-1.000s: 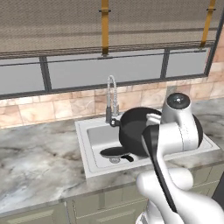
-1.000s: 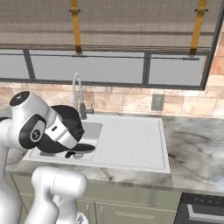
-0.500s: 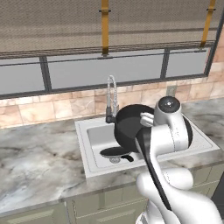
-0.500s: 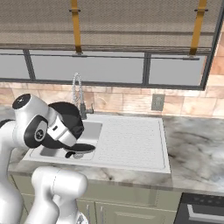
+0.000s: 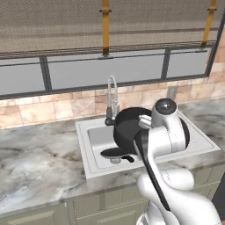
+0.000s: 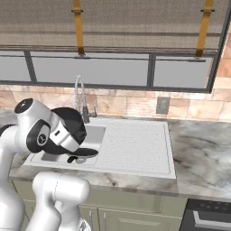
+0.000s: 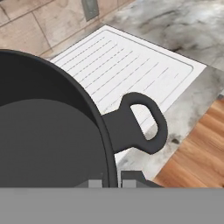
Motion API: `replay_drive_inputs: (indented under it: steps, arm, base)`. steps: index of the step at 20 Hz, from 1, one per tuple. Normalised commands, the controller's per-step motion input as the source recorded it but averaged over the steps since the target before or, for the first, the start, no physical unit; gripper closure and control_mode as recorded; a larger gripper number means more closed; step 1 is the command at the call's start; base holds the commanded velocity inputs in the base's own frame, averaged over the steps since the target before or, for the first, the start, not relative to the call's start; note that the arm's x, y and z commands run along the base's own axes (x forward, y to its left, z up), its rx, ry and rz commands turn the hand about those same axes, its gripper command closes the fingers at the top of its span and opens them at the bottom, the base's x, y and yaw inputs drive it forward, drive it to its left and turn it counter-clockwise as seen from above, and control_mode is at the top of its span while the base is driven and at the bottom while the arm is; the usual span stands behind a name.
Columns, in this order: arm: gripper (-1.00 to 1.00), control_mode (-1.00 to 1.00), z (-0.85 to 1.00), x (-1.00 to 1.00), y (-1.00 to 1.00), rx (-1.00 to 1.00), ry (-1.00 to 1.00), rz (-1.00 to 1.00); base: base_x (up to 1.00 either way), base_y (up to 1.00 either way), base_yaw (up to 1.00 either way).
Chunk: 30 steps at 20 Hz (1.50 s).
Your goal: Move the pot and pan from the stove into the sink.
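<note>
- Left base view: pot (image 5: pixel 127 132), dark grey-black, short and wide, carried tilted above the sink (image 5: pixel 90 145) basin beside the chrome spring faucet (image 5: pixel 111 99); presumably held over the basin for lowering in; partly hidden behind the white arm; pan (image 5: pixel 113 153), shallow and black, lying already in the basin bottom near the drain, short stretch of handle showing toward the arm; grip point itself hidden by the arm.
- Right base view: pot (image 6: pixel 72 124) seen as a dark rounded mass against the wrist, over the left basin end of the sink (image 6: pixel 135 149); tilt apparently a result of the rim-side hold, weight hanging away from the claw; pan (image 6: pixel 83 153) visible as a thin dark disc edge just below the pot, apart from it as far as can be told; ribbed drainboard to the right bare; faucet (image 6: pixel 81 97) just behind.
- Hand view: gripper (image 7: pixel 117 180) pinched narrow on the pot rim, one fingertip either side of the wall, next to the loop handle; pot (image 7: pixel 48 144) with straight thin wall, matte dark interior, flat floor; loop handle (image 7: pixel 138 124) projecting sideways, oval opening, same dark finish; drainboard of the sink (image 7: pixel 131 61) and marble counter (image 7: pixel 183 22) beneath; wood floor (image 7: pixel 199 162) at the lower right.
</note>
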Motion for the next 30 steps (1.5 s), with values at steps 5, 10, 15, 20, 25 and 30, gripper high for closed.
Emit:
replay_drive_inputs:
  steps: [5,10,15,20,25,30]
  arm:
    - [1.00,-1.00,-0.30,0.06,0.06,-0.05,0.00,0.00]
    - [1.00,-1.00,-0.29,0.21,0.06,-0.08,0.00,0.00]
    - [1.00,-1.00,-0.32,0.32,0.02,-0.09,0.00,-0.02]
    - [1.00,-1.00,-0.35,0.46,0.00,-0.09,0.00,-0.03]
    - [1.00,-1.00,-0.31,0.45,0.00,-0.08,0.00,-0.04]
    - [1.00,-1.00,-0.01,0.03,0.00,0.00,0.02,0.00]
  base:
    - [0.00,0.00,0.00]
    - [0.00,0.00,0.00]
    - [0.00,0.00,0.00]
    - [0.00,0.00,0.00]
    - [0.00,0.00,0.00]
    - [0.00,0.00,0.00]
